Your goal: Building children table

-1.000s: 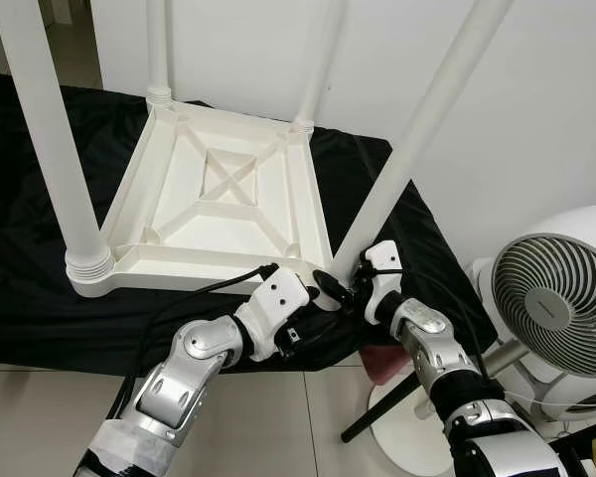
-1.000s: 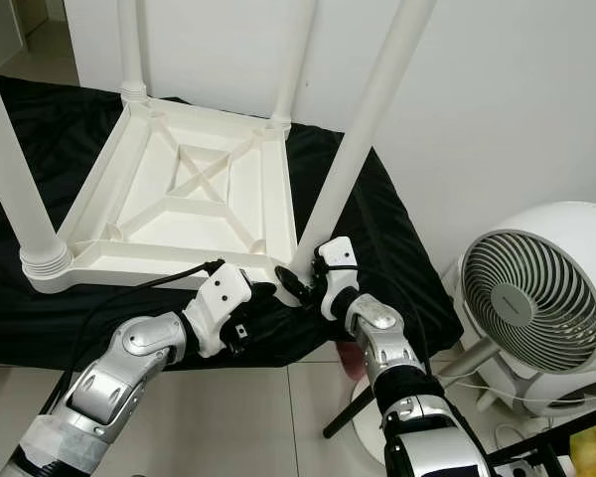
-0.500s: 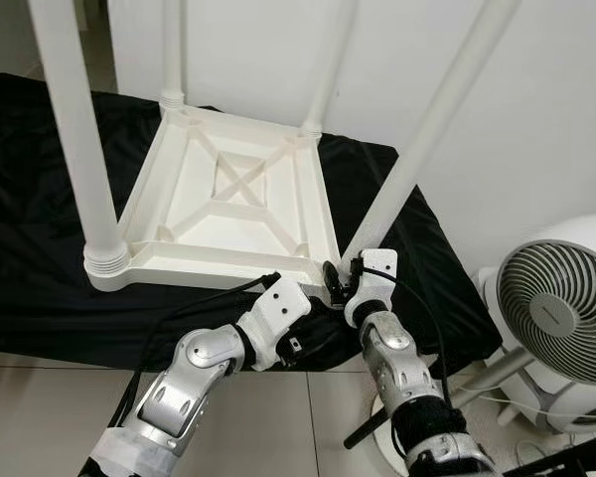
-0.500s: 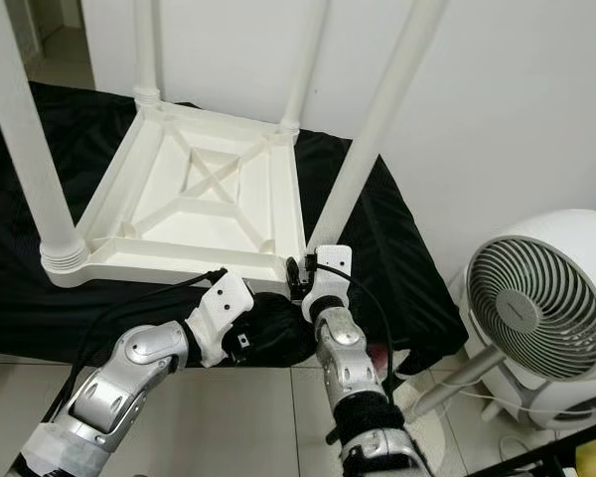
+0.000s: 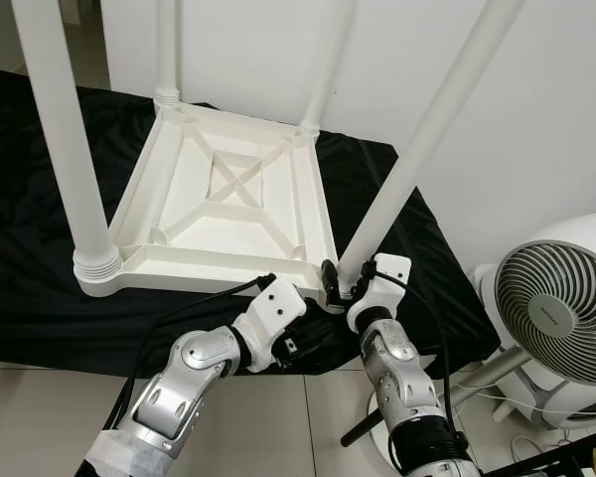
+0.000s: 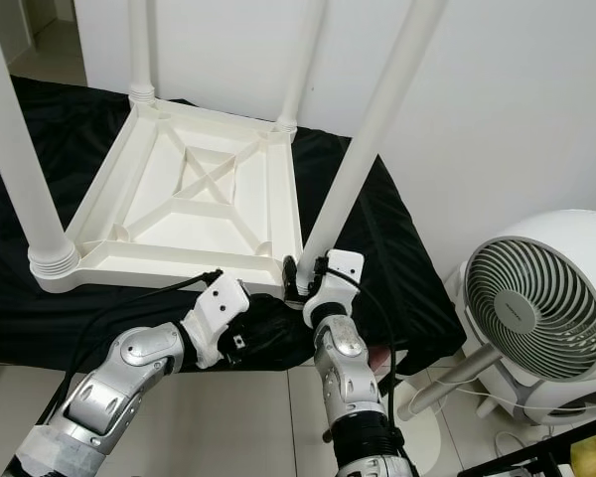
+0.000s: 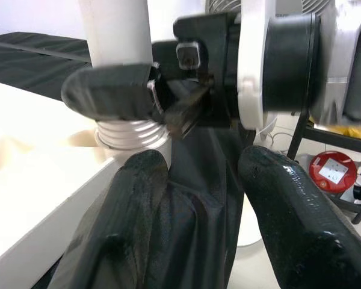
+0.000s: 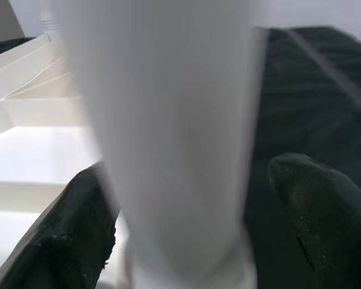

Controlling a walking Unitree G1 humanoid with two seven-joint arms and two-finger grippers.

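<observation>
Black cloth [image 5: 20,248] under upturned white table [image 5: 228,204] | right hand [image 5: 340,288] spread around near-right leg [image 5: 427,139] base | left hand [image 7: 198,198] spread above cloth beside it | fan [image 5: 561,308] right
</observation>
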